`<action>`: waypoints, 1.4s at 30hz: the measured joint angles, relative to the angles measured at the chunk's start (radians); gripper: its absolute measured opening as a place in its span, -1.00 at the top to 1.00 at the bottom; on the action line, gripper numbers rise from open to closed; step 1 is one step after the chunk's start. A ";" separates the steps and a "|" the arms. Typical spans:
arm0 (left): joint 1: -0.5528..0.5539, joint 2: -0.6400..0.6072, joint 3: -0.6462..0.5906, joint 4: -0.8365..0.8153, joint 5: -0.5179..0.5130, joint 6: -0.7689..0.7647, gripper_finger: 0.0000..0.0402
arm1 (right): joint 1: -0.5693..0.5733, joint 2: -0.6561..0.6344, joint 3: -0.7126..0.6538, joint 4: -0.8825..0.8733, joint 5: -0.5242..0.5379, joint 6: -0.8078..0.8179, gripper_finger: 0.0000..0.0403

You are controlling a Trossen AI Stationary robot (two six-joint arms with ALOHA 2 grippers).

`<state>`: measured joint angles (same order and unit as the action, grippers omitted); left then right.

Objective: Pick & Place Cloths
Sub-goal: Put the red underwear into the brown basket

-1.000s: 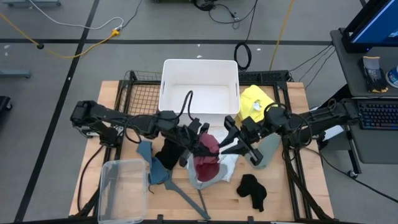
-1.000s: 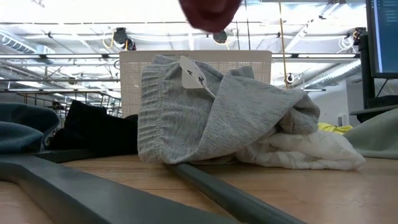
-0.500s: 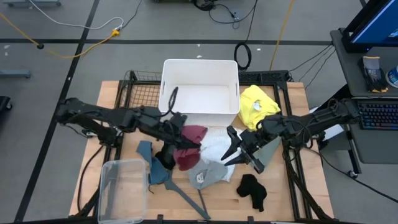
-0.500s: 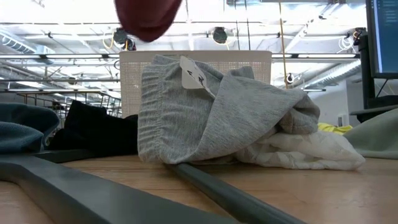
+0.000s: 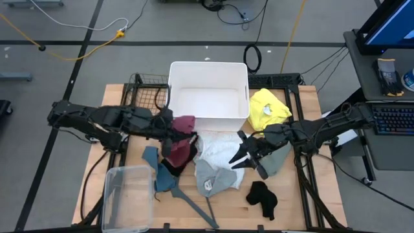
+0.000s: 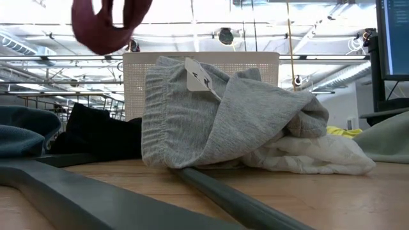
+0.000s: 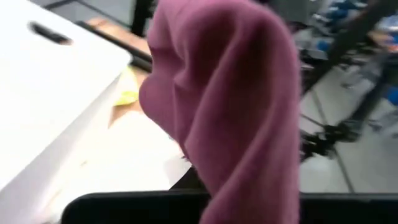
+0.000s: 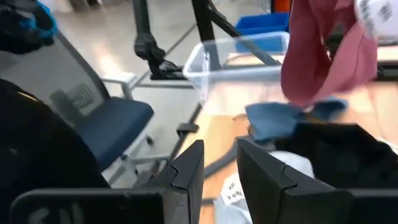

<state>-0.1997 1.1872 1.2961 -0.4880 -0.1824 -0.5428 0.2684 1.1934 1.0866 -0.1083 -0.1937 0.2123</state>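
My left gripper [image 5: 169,129] is shut on the maroon cloth [image 5: 184,138], which hangs in the air near the white bin's [image 5: 208,72] near-left corner and shows high in the low view [image 6: 102,25]. On the table lie the lacy white cloth [image 5: 218,150], the light grey cloth [image 5: 212,180] partly over it, black cloths [image 5: 262,197] [image 5: 172,166], a teal cloth [image 5: 159,176] and a yellow cloth [image 5: 268,108]. My right gripper [image 5: 238,153] is open just right of the white cloth, holding nothing. My left gripper holds the maroon cloth [image 7: 236,93] lifted clear of the table. The cloth drapes slack over and below the fingers and hides them in the left wrist view, so which part is held cannot be told.
A grey plastic hanger [image 5: 194,204] lies by the near edge under the grey cloth. A clear plastic tub [image 5: 129,197] stands at the near-left corner. A pale grey-green cloth [image 5: 279,156] lies under my right arm. A black wire rack [image 5: 143,97] sits left of the bin.
My left gripper has carried the maroon cloth away from above the grey and white pile and toward the table's left and far side, ending beside the bin's near-left corner; the cloth swings slack. My right gripper drew slightly toward the near edge.
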 joint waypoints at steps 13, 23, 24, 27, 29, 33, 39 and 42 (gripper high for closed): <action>0.008 -0.115 0.000 -0.253 -0.282 -0.057 1.00 | -0.005 -0.028 0.000 -0.116 0.095 -0.016 0.57; 0.060 -0.203 0.000 -0.399 -0.428 -0.072 1.00 | -0.005 -0.076 0.000 -0.167 0.147 -0.017 0.57; 0.069 -0.205 0.000 -0.417 -0.448 -0.072 1.00 | -0.005 -0.082 0.000 -0.166 0.147 -0.020 0.57; 0.100 -0.216 0.000 -0.468 -0.501 -0.066 1.00 | -0.005 -0.093 0.000 -0.171 0.152 -0.023 0.57; 0.126 -0.217 0.000 -0.487 -0.539 -0.046 1.00 | -0.005 -0.104 0.000 -0.183 0.178 -0.024 0.57; 0.187 -0.213 0.000 -0.528 -0.611 0.029 1.00 | -0.005 -0.116 0.000 -0.196 0.198 -0.024 0.57; 0.301 -0.213 0.000 -0.533 -0.747 0.161 1.00 | -0.005 -0.123 0.000 -0.208 0.223 -0.023 0.57; 0.360 -0.213 0.000 -0.533 -0.818 0.210 1.00 | -0.005 -0.126 0.000 -0.217 0.224 -0.022 0.57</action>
<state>0.1606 0.9744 1.2961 -1.0209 -1.0004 -0.3332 0.2634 1.0672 1.0870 -0.3257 0.0307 0.1901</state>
